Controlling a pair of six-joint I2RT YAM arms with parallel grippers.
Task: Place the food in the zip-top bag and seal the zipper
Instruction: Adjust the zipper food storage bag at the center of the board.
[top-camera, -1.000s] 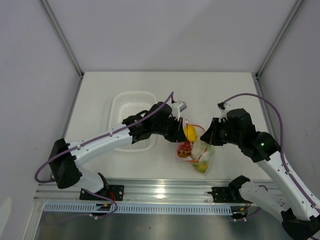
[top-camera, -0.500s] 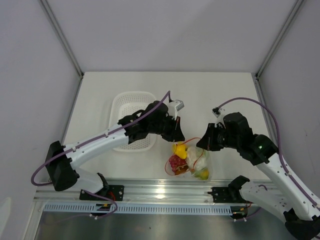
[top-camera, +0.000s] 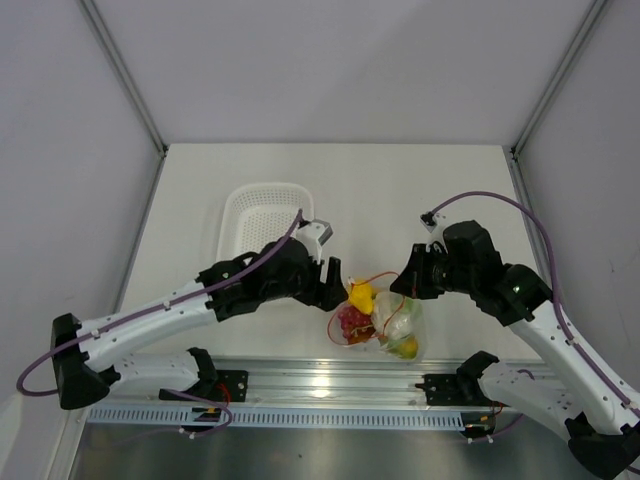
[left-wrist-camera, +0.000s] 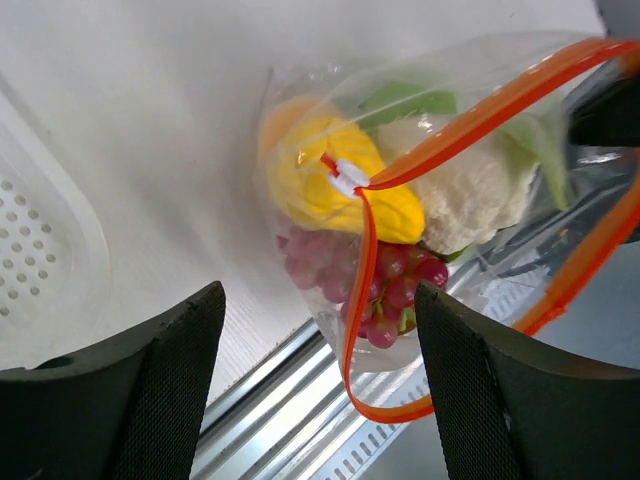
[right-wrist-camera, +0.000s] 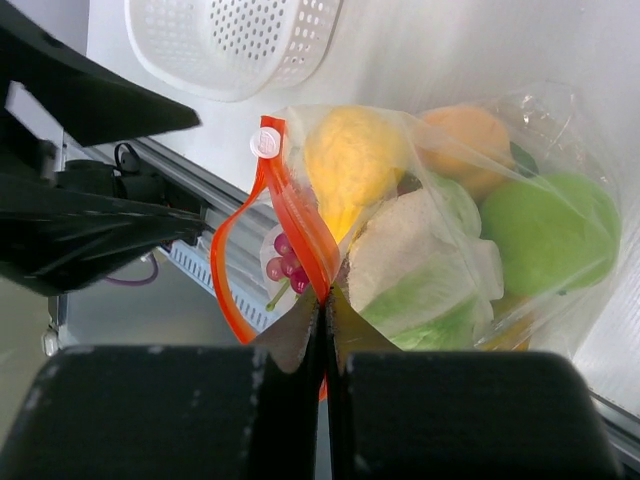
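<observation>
The clear zip-top bag (top-camera: 382, 325) hangs at the table's near edge with the food inside: a yellow fruit (left-wrist-camera: 330, 190), white cauliflower (left-wrist-camera: 470, 195), purple-red grapes (left-wrist-camera: 385, 290), a green apple (right-wrist-camera: 545, 235) and an orange fruit (right-wrist-camera: 465, 135). Its orange-red zipper (left-wrist-camera: 480, 115) is partly parted, and a loose loop sags below the white slider (left-wrist-camera: 348, 177). My right gripper (right-wrist-camera: 325, 300) is shut on the zipper strip and holds the bag up. To the bag's left my left gripper (left-wrist-camera: 318, 300) stands open, its fingers on either side of the sagging strip without touching it.
A white perforated basket (top-camera: 262, 205) sits behind the left arm. A metal rail (top-camera: 320, 380) runs along the table's near edge right under the bag. Grey walls close in both sides and the back.
My left gripper has opened, let go of the bag's mouth and drawn back to the left. The bag has come down toward the near edge, held by the right gripper alone.
</observation>
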